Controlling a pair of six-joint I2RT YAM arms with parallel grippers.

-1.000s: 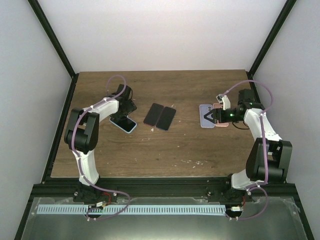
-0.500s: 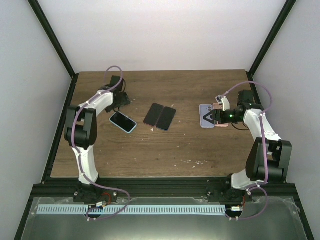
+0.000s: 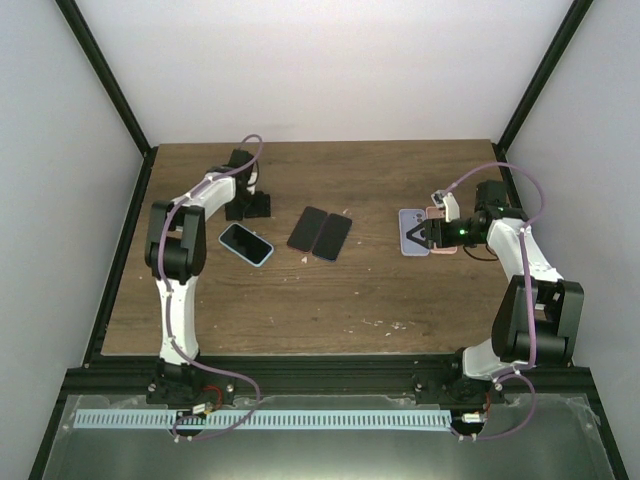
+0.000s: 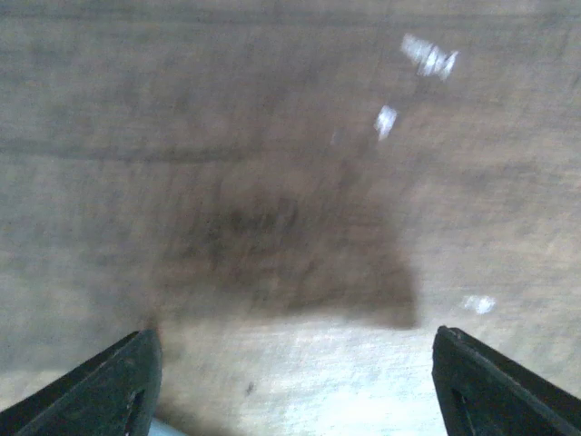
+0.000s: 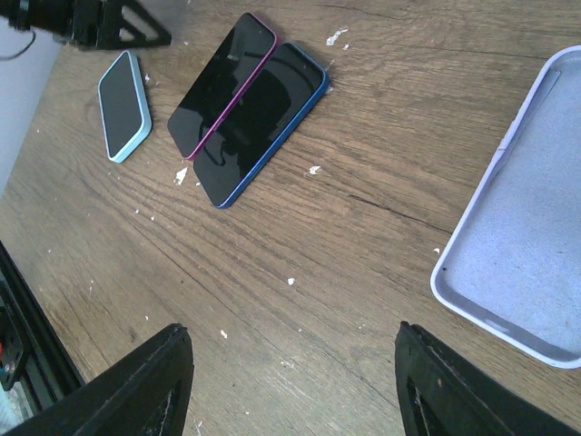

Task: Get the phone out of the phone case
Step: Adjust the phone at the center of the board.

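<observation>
While your left gripper (image 4: 295, 343) gapes empty over the table (image 4: 272, 136), your right gripper (image 5: 292, 359) hangs partly open, holding nothing.

The brown wooden tabletop (image 3: 330, 290) is showing a matt finish, with its grain looking slightly rough under scattered pale flecks (image 5: 313, 169). The black slab phone with a magenta rim (image 5: 222, 86) and the dark slab phone with a blue rim (image 5: 263, 123) are presenting smooth, glossy glass faces that are picking up soft reflections. The phone in the pale blue plastic case (image 5: 123, 104) is looking duller, its screen greying with glare. The lilac soft-looking case (image 5: 526, 254) is appearing matt and faintly textured inside. The right arm's black plastic fingers (image 5: 154, 381) are looking matt. The arms' white plastic shells (image 3: 205, 192) are catching a slight sheen.
</observation>
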